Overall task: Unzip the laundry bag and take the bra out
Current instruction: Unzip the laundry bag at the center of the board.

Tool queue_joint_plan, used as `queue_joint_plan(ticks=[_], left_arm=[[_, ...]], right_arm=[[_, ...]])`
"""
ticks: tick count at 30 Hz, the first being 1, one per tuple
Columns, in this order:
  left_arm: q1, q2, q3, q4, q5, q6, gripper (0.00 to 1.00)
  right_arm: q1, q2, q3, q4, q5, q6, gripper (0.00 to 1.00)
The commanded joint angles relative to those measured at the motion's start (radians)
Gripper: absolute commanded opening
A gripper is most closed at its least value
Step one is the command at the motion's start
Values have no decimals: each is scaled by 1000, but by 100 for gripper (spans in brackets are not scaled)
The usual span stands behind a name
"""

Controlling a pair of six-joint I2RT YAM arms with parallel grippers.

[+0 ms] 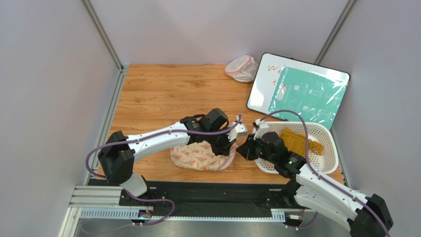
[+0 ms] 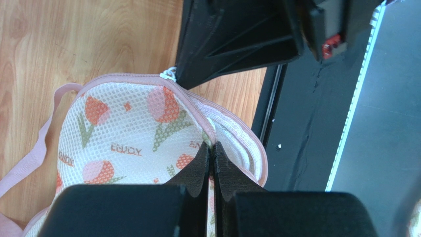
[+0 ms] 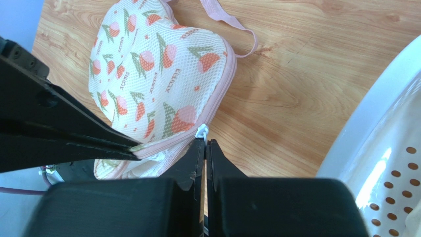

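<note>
The laundry bag (image 1: 197, 157) lies flat near the table's front edge: cream mesh with an orange-pink and green print and pink edging. My left gripper (image 2: 212, 145) is shut on the bag's pink zipper seam at its right end (image 1: 228, 148). My right gripper (image 3: 205, 141) comes in from the right (image 1: 240, 150) and is shut on the small white zipper pull (image 3: 201, 131). That pull (image 2: 169, 74) shows in the left wrist view at the tips of the right gripper's fingers (image 2: 232, 44). The zipper looks partly open along the seam in view. The bra is hidden.
A white perforated basket (image 1: 269, 168) holding a mustard cloth (image 1: 299, 140) stands just right of the bag. A whiteboard with a green sheet (image 1: 301, 91) lies at the back right, with a small white mesh pouch (image 1: 242, 68) beside it. Grey walls close in both sides.
</note>
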Motion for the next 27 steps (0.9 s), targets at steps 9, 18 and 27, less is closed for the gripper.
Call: queue_joint_plan(ticks=[9,18,27], left_arm=[[-20,-95,-16,-42,189,70,0],[-23,-85,-7,-52,81,28,36],[-14,-187,-49,-28,-303,-276,74]], right_arm=[[-84,102,26,88,-20,-68,0],[-90,74,28,74,-34,-59,0],[-90,25,43,-32,58,-47,0]])
